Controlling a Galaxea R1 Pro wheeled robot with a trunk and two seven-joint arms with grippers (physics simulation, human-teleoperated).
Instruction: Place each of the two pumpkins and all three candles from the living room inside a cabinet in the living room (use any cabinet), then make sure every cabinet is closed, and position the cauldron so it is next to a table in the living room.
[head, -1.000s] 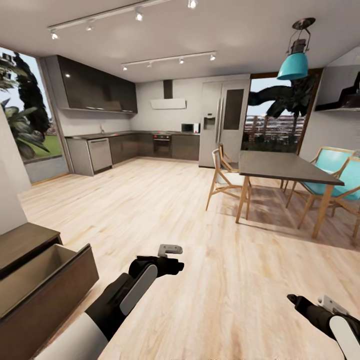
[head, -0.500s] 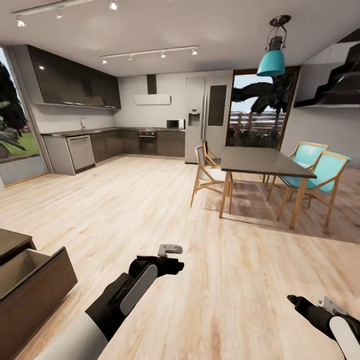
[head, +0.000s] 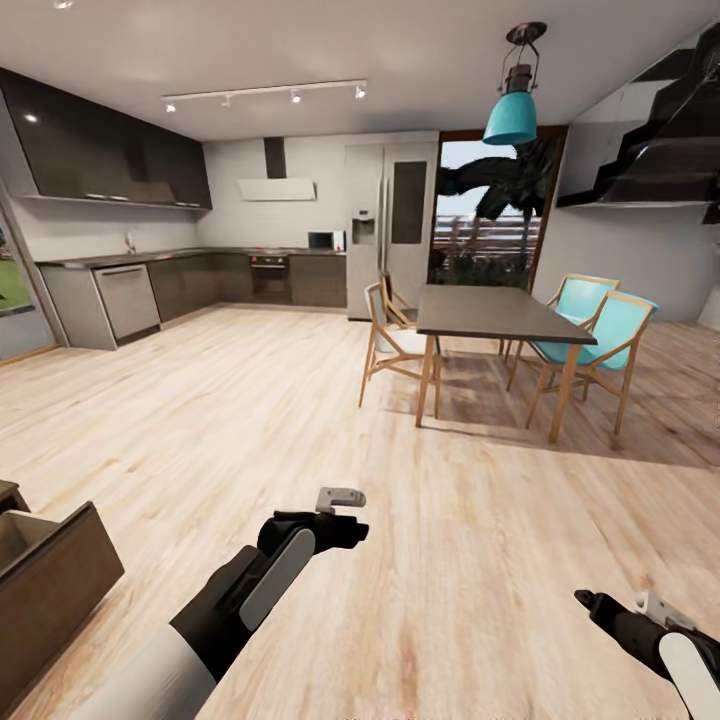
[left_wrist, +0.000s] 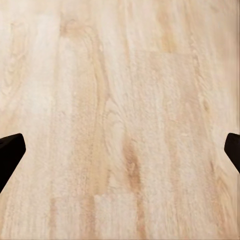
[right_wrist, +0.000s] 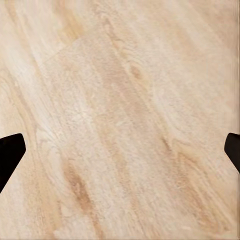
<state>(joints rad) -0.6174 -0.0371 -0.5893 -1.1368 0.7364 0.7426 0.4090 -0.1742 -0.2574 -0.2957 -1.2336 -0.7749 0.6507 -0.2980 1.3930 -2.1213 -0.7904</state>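
At the lower left edge of the head view stands the dark-brown cabinet, one drawer pulled out and its tan inside partly showing. My left gripper hangs over bare wood floor to the right of it. Its fingers sit far apart in the left wrist view, open with nothing between them. My right gripper is low at the right, also over floor; its fingers are spread wide and it is open and empty. The pumpkins, candles, cauldron and coffee table are out of view.
A dining table with wooden chairs and teal chairs stands ahead to the right. A dark kitchen counter and a fridge line the far wall. A wide stretch of wood floor lies between.
The whole head view has swung to the right, so the cabinet and kitchen slid toward the picture's left. Both arms keep the same place in the picture.
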